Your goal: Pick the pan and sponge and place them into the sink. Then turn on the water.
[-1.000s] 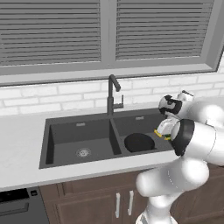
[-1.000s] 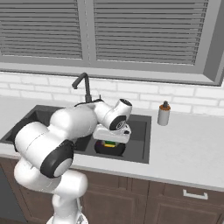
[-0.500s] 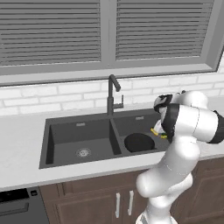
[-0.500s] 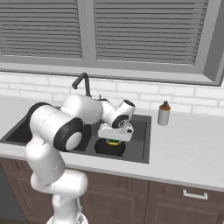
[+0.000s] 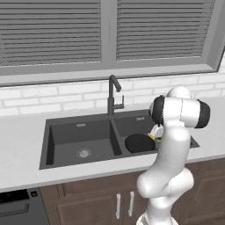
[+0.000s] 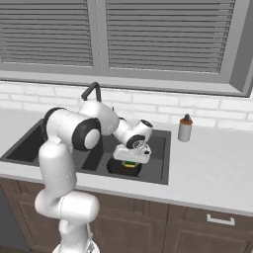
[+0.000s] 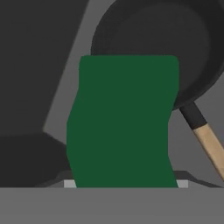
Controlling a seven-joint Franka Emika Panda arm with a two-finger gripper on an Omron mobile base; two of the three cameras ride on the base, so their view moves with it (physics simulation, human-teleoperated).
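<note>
The black pan [image 5: 138,143] lies in the right basin of the dark grey sink [image 5: 79,132], its wooden-tipped handle [image 7: 210,144] pointing away from the divider. My gripper [image 6: 130,162] hangs over that basin, just above the pan [image 6: 117,169], shut on the sponge [image 6: 130,164]. In the hand view the sponge's green face [image 7: 124,122] stands between the fingers and covers part of the pan [image 7: 175,39] behind it. A yellow edge of the sponge [image 5: 154,135] peeks out beside the arm. The gooseneck faucet [image 5: 112,94] stands behind the divider, with no water running.
A soap dispenser bottle [image 6: 184,128] stands on the counter right of the sink. The left basin [image 5: 81,143] holds nothing but its drain. Brick wall and a blind-covered window rise behind the faucet [image 6: 91,91]. Cabinet doors lie below the counter edge.
The arm's elbow has swung up and in from low on the outer side to nearly upright. The hand, still holding the sponge, has stayed over the right basin above the pan.
</note>
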